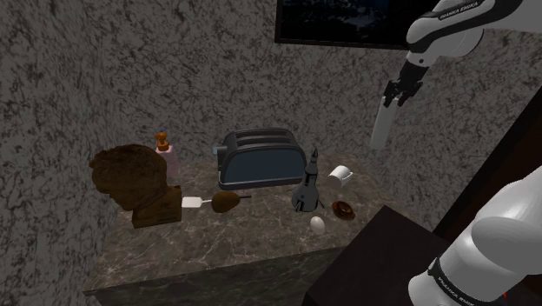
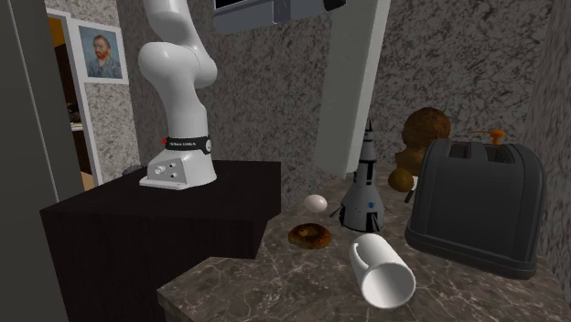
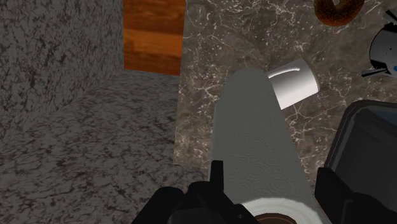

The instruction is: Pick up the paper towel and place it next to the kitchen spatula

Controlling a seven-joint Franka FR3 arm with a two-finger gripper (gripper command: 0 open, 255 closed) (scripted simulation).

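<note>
The paper towel [image 1: 382,127] is a long pale grey roll hanging on a slant from my gripper [image 1: 399,93], high above the counter's right end in the shoulder view. In the wrist view my gripper [image 3: 273,177] is shut on the roll [image 3: 254,140], one black finger [image 3: 216,178] on each side. In the second exterior view the roll [image 2: 368,91] is a tall grey column. The spatula [image 1: 193,202], with a white blade, lies on the counter in front of the toaster [image 1: 261,158], far to the shoulder view's left of the roll.
On the marble counter [image 1: 234,239] stand a dark toaster, a rocket model [image 1: 307,182], a tipped white mug [image 1: 340,176], a doughnut [image 1: 345,209] and an egg [image 1: 317,224]. A brown bust [image 1: 130,174] and a pink bottle [image 1: 163,149] stand at the left. Rough stone walls close in behind.
</note>
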